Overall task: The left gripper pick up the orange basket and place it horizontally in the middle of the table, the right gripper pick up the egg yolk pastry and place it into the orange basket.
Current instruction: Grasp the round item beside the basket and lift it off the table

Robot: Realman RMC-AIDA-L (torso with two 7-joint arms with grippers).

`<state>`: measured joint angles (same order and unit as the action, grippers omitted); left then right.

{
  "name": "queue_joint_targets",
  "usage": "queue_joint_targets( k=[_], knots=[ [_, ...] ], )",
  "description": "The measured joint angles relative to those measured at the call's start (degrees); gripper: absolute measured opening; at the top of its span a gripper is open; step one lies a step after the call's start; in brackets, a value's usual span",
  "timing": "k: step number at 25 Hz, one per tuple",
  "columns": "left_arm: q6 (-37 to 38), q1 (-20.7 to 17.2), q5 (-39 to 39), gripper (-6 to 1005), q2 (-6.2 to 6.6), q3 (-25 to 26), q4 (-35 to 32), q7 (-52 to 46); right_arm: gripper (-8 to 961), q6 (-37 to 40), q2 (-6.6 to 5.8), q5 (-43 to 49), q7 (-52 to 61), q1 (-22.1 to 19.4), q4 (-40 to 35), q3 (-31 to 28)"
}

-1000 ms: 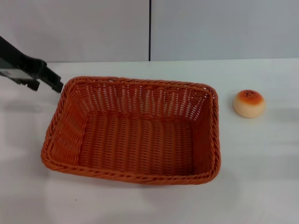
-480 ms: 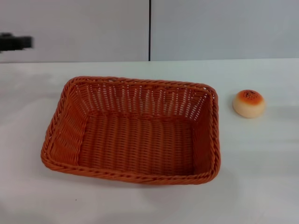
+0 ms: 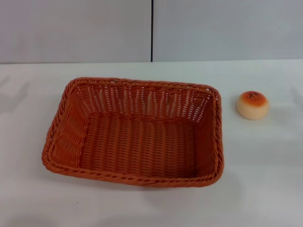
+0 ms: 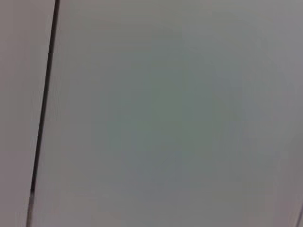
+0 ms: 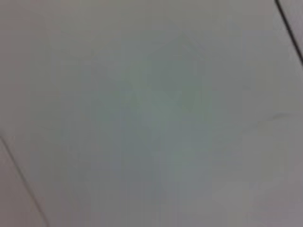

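Note:
The orange basket lies flat on the white table in the head view, its long side running left to right, with nothing inside. The egg yolk pastry sits on the table to the right of the basket, a short gap away from its rim. Neither gripper shows in any view. Both wrist views show only a plain pale surface with a dark seam.
A grey panelled wall with a dark vertical seam stands behind the table's far edge. Bare tabletop lies in front of the basket and around the pastry.
The left gripper, beside the basket's far left corner a second ago, drew up and off to the left and is now out of view. Basket and pastry have not moved.

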<state>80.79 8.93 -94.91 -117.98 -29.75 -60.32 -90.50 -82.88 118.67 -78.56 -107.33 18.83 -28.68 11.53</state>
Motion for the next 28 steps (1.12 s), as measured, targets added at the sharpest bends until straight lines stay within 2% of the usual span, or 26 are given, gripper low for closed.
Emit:
queue_joint_targets(
  k=[4,7,11,17,19,22,26,28],
  knots=[
    [-0.2,0.3,2.3,652,-0.10,1.0,9.0,11.9,603,-0.4,-0.03,2.7,6.1,0.3,-3.2,1.6],
    [-0.4,0.6,6.3,652,-0.15,1.4,13.9,17.1,603,-1.4,-0.06,3.2,13.1,0.7,-6.0,3.8],
    [-0.4,1.4,12.4,652,-0.11,1.8,20.6,26.2,603,-3.4,-0.08,3.7,27.0,1.0,-11.8,5.8],
    [-0.4,2.7,16.3,652,-0.12,2.6,29.1,41.8,602,-4.9,-0.45,9.2,46.5,1.5,-22.9,6.9],
    [-0.3,2.8,17.9,652,-0.11,3.1,32.0,45.8,602,-5.7,-1.27,12.3,52.7,1.8,-26.6,6.5],
    [0.1,2.2,20.1,652,-0.07,4.7,35.2,50.5,602,-8.2,-3.31,17.7,62.0,3.1,-30.0,5.0],
    [1.1,1.1,21.7,652,-0.13,8.5,38.8,52.3,602,-15.4,-6.61,31.8,70.9,8.6,-32.6,0.7],
    [1.6,0.8,21.8,652,-0.04,9.5,40.1,53.2,602,-17.8,-7.61,39.8,73.0,11.7,-32.9,1.0]
  ],
)
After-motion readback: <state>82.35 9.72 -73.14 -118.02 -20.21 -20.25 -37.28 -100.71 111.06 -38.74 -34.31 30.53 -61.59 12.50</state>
